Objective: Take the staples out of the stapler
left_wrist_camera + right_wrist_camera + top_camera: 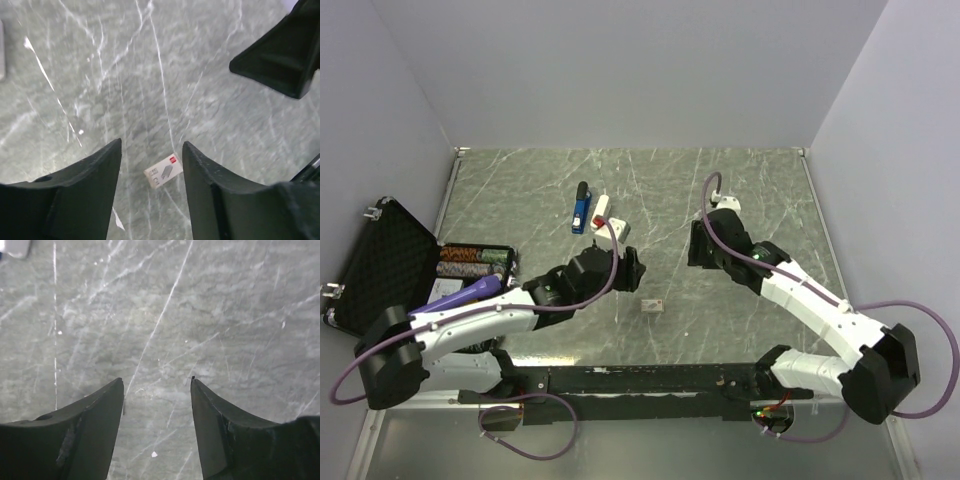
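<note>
The blue stapler [582, 208] with its black end lies on the table at the back, left of centre. Both grippers are nearer than it and apart from it. My left gripper [628, 268] [151, 150] is open and hovers over the table with nothing between its fingers; a small white card box [163, 171] lies on the table below the gap. My right gripper [698, 246] [157, 382] is open too, over bare table. Its dark finger [285, 55] shows at the upper right of the left wrist view. I cannot make out the staples in any view.
A white oblong bar [601, 210] lies just right of the stapler. The small card box [652, 306] sits between the two arms. An open black case [380, 265] with striped rolls [472, 260] stands at the left edge. Grey walls enclose the table.
</note>
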`<state>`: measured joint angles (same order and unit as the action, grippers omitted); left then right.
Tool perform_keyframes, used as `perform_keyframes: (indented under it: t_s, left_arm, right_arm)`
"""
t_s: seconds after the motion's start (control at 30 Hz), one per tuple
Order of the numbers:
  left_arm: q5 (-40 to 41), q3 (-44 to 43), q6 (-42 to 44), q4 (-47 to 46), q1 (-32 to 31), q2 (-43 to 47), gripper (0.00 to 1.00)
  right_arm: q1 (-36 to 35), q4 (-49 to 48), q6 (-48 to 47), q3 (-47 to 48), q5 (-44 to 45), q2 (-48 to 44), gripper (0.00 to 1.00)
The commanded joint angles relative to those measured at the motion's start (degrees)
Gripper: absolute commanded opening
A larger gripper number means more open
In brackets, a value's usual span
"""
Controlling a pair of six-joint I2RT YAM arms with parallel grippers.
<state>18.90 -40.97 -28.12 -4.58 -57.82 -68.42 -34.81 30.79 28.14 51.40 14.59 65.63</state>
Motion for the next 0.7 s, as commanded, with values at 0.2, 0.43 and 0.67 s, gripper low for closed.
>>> perform_keyframes:
  t_s: [0.2, 0.43, 0.67]
  left_arm:
    - [7.12, -9.91, 5.52, 11.34, -0.19, 5.23, 0.65]
    - [10.89, -15.10, 9.66, 14.86, -0.10, 7.25, 0.99]
    - [13.09, -18.53, 12.47, 18.72, 0.17, 9.53, 0.99]
  right_arm:
    - [0.79, -1.87, -6.16, 5.03, 1.32, -4.89, 0.79]
    - [0.88, -2.57, -7.66, 6.78, 1.67, -9.28, 1.00]
    - [0.97, -0.73, -8.36, 10.83, 1.94, -9.11, 1.00]
